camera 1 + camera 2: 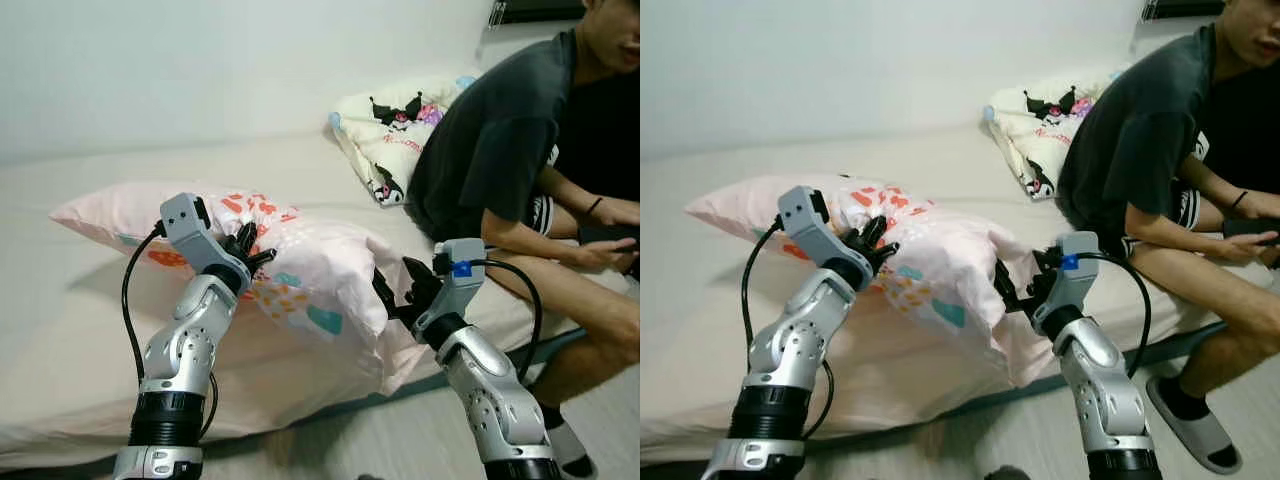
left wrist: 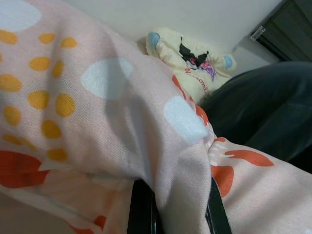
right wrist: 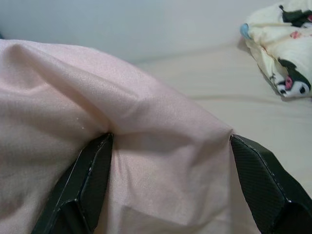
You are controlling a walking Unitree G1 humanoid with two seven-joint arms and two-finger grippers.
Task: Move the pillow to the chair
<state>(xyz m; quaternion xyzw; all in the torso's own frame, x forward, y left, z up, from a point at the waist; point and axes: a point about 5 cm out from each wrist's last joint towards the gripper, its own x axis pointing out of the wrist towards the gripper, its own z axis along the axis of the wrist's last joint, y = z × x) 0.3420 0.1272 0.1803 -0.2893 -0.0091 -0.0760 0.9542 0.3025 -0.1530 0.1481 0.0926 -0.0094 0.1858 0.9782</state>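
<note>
A pink pillow (image 1: 310, 270) with orange, red and teal patches is held up above the bed (image 1: 70, 340), its right end hanging over the mattress edge. My left gripper (image 1: 252, 248) is on the pillow's upper middle. In the left wrist view the gripper (image 2: 178, 217) pinches a fold of the cover between its fingers (image 2: 141, 212). My right gripper (image 1: 388, 295) holds the pillow's right end. In the right wrist view its fingers (image 3: 90, 175) stand wide apart and press into the plain pink fabric (image 3: 161, 146) from both sides.
A person (image 1: 510, 150) in a dark shirt sits on the bed's edge close to my right arm, one slippered foot (image 1: 570, 448) on the floor. A cream blanket (image 1: 385, 130) with a cartoon print lies bunched behind them. Grey floor (image 1: 400, 440) runs along the bed's front.
</note>
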